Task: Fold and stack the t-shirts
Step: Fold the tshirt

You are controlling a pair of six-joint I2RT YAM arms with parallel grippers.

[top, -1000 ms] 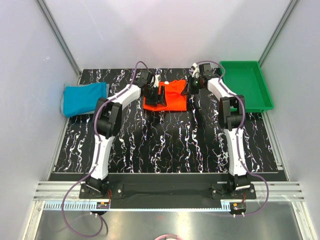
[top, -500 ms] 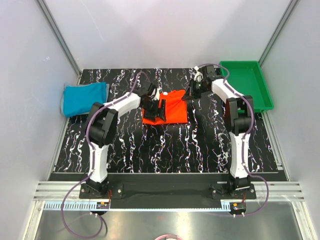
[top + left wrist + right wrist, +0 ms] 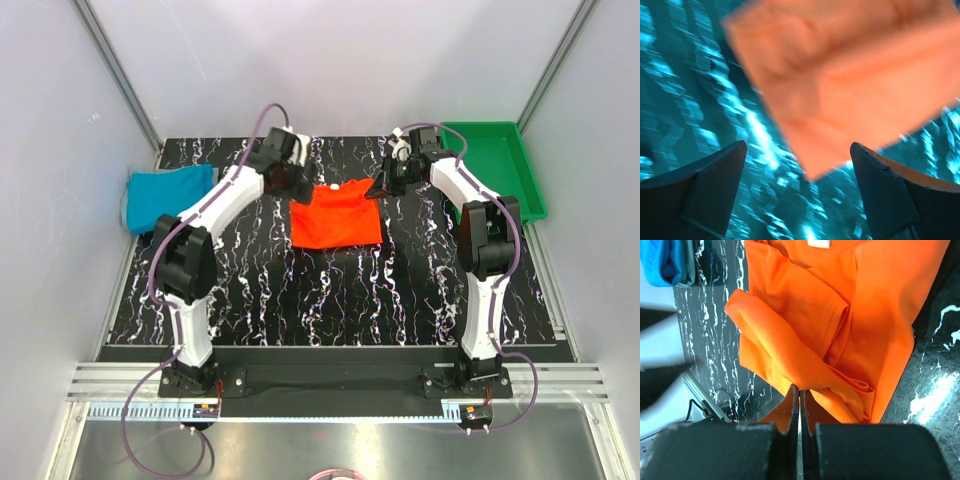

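Observation:
The orange-red t-shirt (image 3: 335, 213) lies folded into a rough square at the back middle of the table. The teal-blue t-shirt (image 3: 170, 196) lies folded at the far left edge. My left gripper (image 3: 288, 180) is open and empty, just off the orange shirt's upper left corner. In the blurred left wrist view the orange shirt (image 3: 850, 75) fills the top, above the open gripper (image 3: 797, 147). My right gripper (image 3: 384, 187) is at the shirt's upper right corner. In the right wrist view that gripper (image 3: 799, 389) is shut, pinching a raised fold of the orange shirt (image 3: 840, 315).
A rigid green tray (image 3: 497, 168) stands at the back right, beside the right arm. Grey walls and metal rails close in the black marbled table (image 3: 330, 290). The teal shirt (image 3: 665, 260) shows at the top left of the right wrist view.
My left gripper has come off the orange shirt and moved up and left, open. The shirt now lies uncovered and flatter. The right gripper has stayed at the right corner.

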